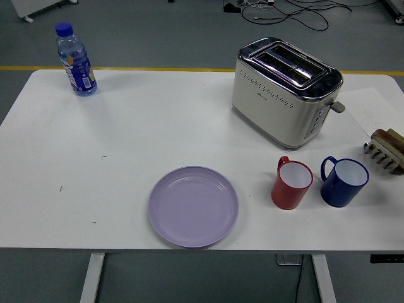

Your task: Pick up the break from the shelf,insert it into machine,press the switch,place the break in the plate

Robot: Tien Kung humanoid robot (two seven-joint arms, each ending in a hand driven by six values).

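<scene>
Up front, a smooth white table (126,145) is carrying a boxy cream toaster (285,93) with chrome top, then a round lilac plate (194,206); bread in a slotted rack (386,150) is sitting at the right edge. No robot hands are showing.

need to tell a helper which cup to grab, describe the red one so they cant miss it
Start at the cream and chrome two-slot toaster on the right half of the white table. In front of it, toward the table's near edge, two plastic mugs stand side by side. The red mug with the white inside is the left one, nearer the round lilac plate; its neighbour, the blue mug, is dark blue.
</scene>
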